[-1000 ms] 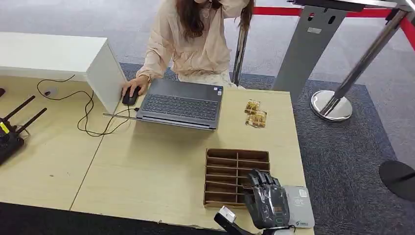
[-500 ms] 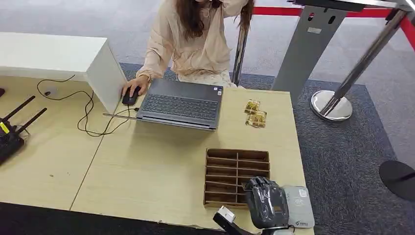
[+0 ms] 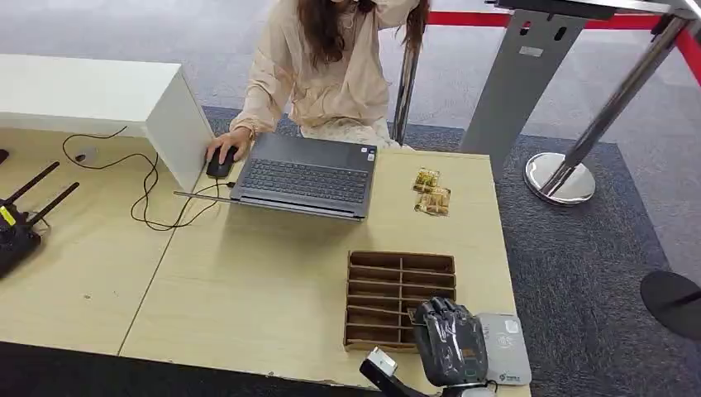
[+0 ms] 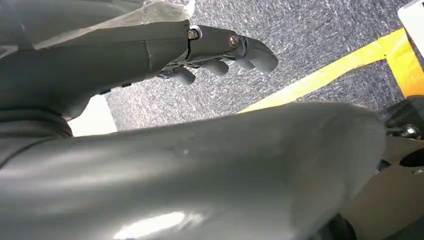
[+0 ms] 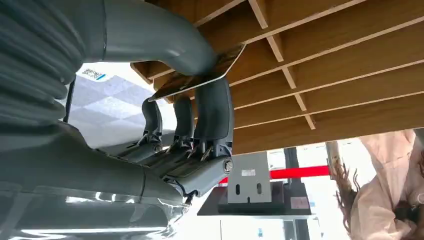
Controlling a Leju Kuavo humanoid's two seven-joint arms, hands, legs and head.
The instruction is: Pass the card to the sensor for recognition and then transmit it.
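A wooden slotted tray (image 3: 400,263) is lying on the pale wooden surface (image 3: 248,289), divided into two columns of narrow compartments; in the head view they are appearing dark, and no contents can be made out in them. The right hand (image 3: 449,341) is being held over the tray's near right corner, between the tray and a flat grey sensor pad (image 3: 506,347) lying just beside the tray at the surface's edge. A small logo and a line of printing are showing on the pad, too small to be read.

In the right wrist view the card (image 5: 200,76) is being pinched between the thick grey thumb and the darker fingers (image 5: 214,111) of the right hand, close against the tray's wooden dividers (image 5: 320,55). The card's face is dark and reflective, with no writing readable on it.

The left hand (image 4: 210,50) is hanging over blue-grey carpet crossed by a yellow line, its fingers curled loosely with nothing in them.

Further back on the surface, an open laptop (image 3: 306,175) is being used by a person (image 3: 331,74) whose hand is resting on a black mouse (image 3: 220,164). Two small golden packets (image 3: 431,192) are lying beside the laptop; their printing cannot be read.
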